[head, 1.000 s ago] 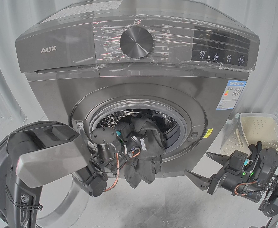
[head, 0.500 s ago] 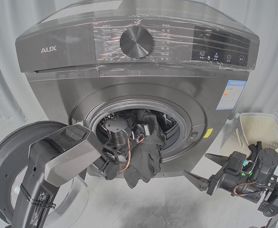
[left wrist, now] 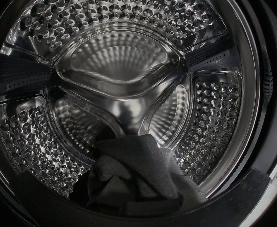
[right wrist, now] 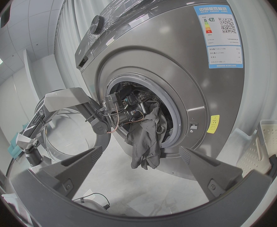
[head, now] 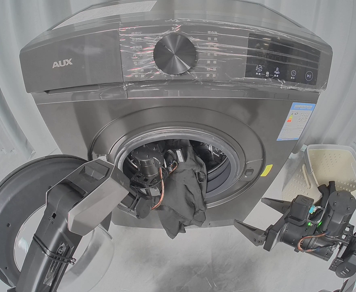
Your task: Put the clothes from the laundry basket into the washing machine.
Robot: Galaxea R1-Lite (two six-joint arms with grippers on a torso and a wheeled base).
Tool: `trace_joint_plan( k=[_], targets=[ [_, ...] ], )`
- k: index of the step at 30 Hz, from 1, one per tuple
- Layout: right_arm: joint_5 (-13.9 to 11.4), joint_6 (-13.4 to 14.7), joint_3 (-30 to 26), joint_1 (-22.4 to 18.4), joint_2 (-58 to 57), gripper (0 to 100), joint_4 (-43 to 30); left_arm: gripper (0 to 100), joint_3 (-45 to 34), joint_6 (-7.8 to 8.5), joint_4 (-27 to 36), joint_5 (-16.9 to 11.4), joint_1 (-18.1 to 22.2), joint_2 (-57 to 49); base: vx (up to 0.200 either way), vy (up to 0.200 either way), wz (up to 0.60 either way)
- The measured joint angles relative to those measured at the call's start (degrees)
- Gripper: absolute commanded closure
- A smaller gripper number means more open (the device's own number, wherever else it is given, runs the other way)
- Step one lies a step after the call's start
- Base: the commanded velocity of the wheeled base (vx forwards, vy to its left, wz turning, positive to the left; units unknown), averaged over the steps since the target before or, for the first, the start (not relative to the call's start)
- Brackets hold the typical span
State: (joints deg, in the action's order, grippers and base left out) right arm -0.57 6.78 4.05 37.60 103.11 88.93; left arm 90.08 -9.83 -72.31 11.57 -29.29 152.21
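Dark grey garment (head: 184,191) lies draped over the lower rim of the washing machine (head: 178,106) opening, its upper part inside the drum (left wrist: 207,111) and its lower part hanging down the front. Over the last second the left arm (head: 147,165) has pushed deeper into the opening, carrying the cloth further in; whether the left gripper is clamped on it cannot be told, while the right gripper (head: 249,211) hangs low near the laundry basket (head: 336,165), jaws apart and empty. The garment looks only partly loaded and likely needs another push to clear the rim
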Motion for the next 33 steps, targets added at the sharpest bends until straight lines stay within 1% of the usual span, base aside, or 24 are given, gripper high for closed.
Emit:
trace_joint_plan(
  k=[2,3,6,12,14,16,18,20,23,25,26,28,30,33],
  targets=[
    [0.0,0.0,0.0,0.0,0.1,0,0.0,100,0.2,-0.07,0.0,0.0,0.1,0.2,0.000,0.000,0.00],
    [0.0,0.0,0.0,0.0,0.1,0,0.0,0,0.2,-0.13,0.0,0.0,0.1,0.3,0.000,0.000,0.00],
    [0.0,0.0,0.0,0.0,0.1,0,0.0,0,0.2,-0.71,-0.1,-0.1,-0.2,0.3,0.000,0.000,0.00],
    [0.0,0.0,0.1,0.0,0.2,0,0.0,0,-0.8,-1.23,-0.1,0.0,-0.7,-0.3,0.000,0.000,0.00],
    [0.0,0.0,0.1,0.0,0.2,0,0.0,0,-2.6,-1.91,0.7,-0.3,-1.3,-1.5,0.000,0.000,0.00],
    [0.0,0.0,0.1,0.0,0.2,0,0.0,0,-4.9,-3.06,3.1,-0.6,-2.0,-3.3,0.000,0.000,0.00],
    [-0.1,0.0,0.2,0.0,0.2,0,0.0,0,-7.0,-3.77,5.4,-1.3,-2.8,-5.1,0.000,0.000,0.00],
    [0.0,0.0,0.2,0.0,0.3,0,0.0,0,-9.1,-4.11,7.4,-2.1,-3.6,-6.8,0.000,0.000,0.00],
    [0.0,0.0,0.2,0.0,0.3,0,0.0,0,-12.4,-4.10,11.1,-3.0,-4.0,-8.9,0.000,0.000,0.00],
    [0.0,0.0,0.2,0.1,0.3,0,0.0,0,-14.8,-3.41,13.4,-3.7,-4.2,-9.9,0.000,0.000,0.00],
    [-0.1,0.0,0.1,0.1,0.3,0,0.0,0,-15.9,-2.68,14.1,-4.2,-4.4,-10.4,0.000,0.000,0.00],
    [-0.1,0.0,0.1,0.1,0.3,0,0.0,0,-17.7,-0.13,14.9,-4.9,-4.5,-11.1,0.000,0.000,0.00],
    [-0.1,0.0,0.1,0.1,0.4,0,0.0,0,-19.1,1.56,15.3,-5.3,-4.2,-11.4,0.000,0.000,0.00],
    [-0.1,0.0,0.1,0.1,0.4,0,0.0,0,-20.6,2.22,15.5,-5.5,-4.3,-11.4,0.000,0.000,0.00]
  ],
)
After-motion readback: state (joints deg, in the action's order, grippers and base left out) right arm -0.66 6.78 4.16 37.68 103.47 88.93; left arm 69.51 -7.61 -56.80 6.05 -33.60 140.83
